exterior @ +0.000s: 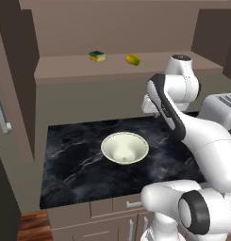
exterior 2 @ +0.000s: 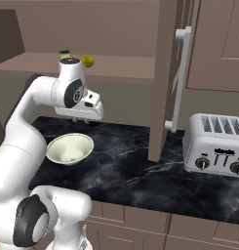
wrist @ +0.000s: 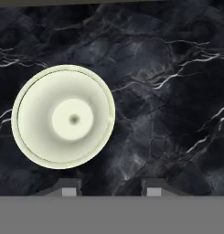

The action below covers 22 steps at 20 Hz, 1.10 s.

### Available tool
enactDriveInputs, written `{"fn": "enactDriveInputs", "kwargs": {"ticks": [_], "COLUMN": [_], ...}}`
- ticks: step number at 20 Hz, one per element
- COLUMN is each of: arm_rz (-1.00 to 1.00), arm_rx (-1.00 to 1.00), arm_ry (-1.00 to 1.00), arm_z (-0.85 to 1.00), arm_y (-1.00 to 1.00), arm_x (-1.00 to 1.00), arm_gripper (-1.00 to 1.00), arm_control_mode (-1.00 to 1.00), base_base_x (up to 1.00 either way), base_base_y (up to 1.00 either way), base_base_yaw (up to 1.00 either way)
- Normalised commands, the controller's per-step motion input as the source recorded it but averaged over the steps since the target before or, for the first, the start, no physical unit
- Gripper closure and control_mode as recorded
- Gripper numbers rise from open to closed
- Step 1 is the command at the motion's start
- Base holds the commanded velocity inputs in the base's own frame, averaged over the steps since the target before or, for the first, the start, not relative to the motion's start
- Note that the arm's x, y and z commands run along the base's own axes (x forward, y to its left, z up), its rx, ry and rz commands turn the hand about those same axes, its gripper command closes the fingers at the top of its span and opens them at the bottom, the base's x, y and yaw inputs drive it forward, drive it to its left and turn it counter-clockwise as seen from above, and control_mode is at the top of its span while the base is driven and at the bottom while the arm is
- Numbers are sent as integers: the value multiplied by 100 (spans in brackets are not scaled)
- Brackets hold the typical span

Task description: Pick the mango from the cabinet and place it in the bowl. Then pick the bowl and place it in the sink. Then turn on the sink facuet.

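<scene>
The mango (exterior: 132, 59) lies on the cabinet's wide shelf (exterior: 65, 69), a small yellow-orange oval, also seen past my arm as the mango (exterior 2: 88, 61). The cream-white bowl (exterior: 125, 148) stands upright and empty on the black marble counter. My gripper (wrist: 111, 188) hangs above the counter, pointing down, to the right of the bowl (wrist: 63, 116) and apart from it. It is open with nothing between its fingertips (wrist: 70, 187). From the right the gripper (exterior 2: 85, 119) sits just above and behind the bowl (exterior 2: 69, 148). The sink and its faucet are out of view.
A green-and-yellow sponge (exterior: 97, 56) lies on the shelf left of the mango. A silver toaster (exterior 2: 216, 144) stands at the counter's right end. An open cabinet door (exterior 2: 160, 78) with a white handle (exterior 2: 178, 78) juts out between bowl and toaster. Drawer fronts (exterior: 131, 204) run below the counter.
</scene>
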Motion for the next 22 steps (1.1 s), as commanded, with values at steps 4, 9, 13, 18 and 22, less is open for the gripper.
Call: {"fn": "enactDriveInputs", "kwargs": {"ticks": [4,9,13,18,22], "arm_rz": [0,2,2,0,0], "arm_rx": [-5,-8,0,-1,-1], "arm_ry": [-7,-53,-57,-31,-20], "arm_z": [12,47,82,80,48], "arm_y": [11,19,23,32,17], "arm_x": [-7,-10,7,35,49], "arm_gripper": [-100,-100,-100,-100,-100], "arm_control_mode": [-100,-100,-100,-100,-100], "base_base_x": [0,0,0,0,0], "base_base_y": [0,0,0,0,0], "base_base_yaw": [0,0,0,0,0]}}
